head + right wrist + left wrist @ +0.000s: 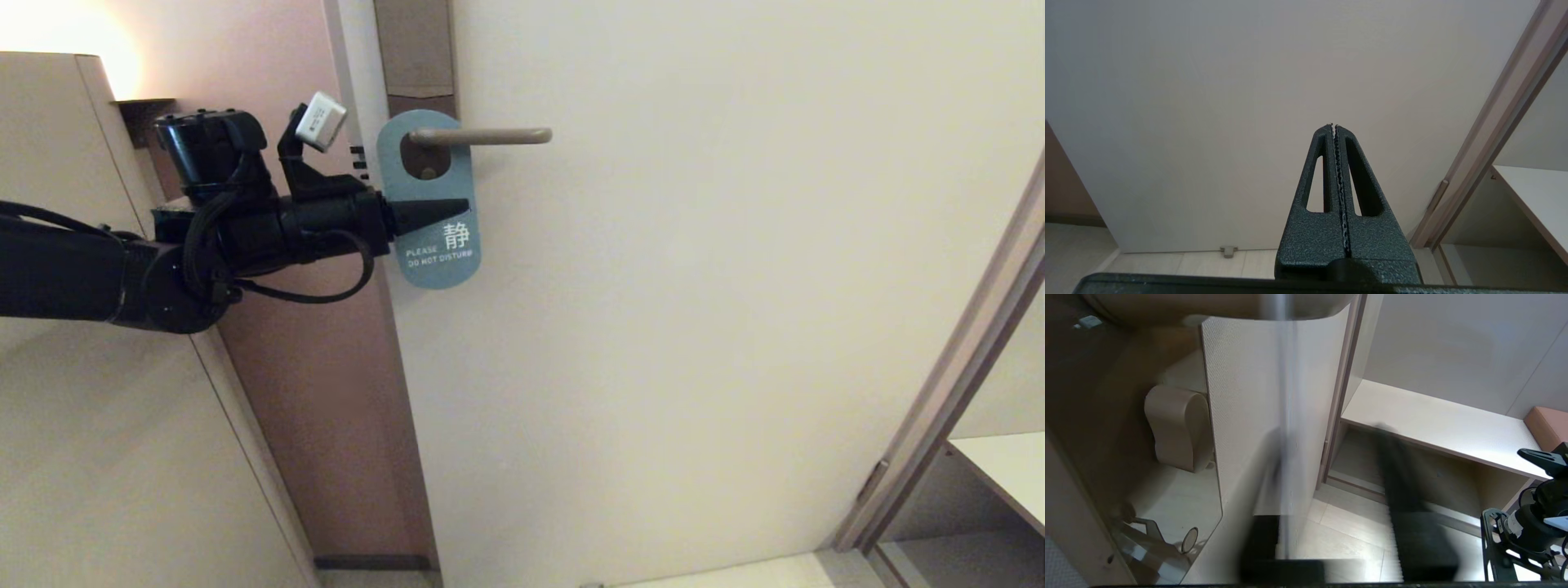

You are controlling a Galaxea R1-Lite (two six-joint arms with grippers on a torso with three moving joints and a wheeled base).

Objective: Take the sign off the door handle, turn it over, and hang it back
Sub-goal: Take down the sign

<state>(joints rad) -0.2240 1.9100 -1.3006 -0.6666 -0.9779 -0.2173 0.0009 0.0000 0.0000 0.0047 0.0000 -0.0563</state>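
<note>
In the head view we see our left gripper reaching in from the left at the door's edge, one dark finger lying across the blue face of the "DO NOT DISTURB" sign. The sign hangs by its oval hole on the door handle. In the left wrist view the sign shows edge-on between the blurred fingers; whether they pinch it we cannot tell. In the right wrist view our right gripper is pressed closed on nothing, facing the door.

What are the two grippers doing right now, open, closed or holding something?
Left gripper: around the sign's edge, grip cannot be told.
Right gripper: closed, empty.
</note>
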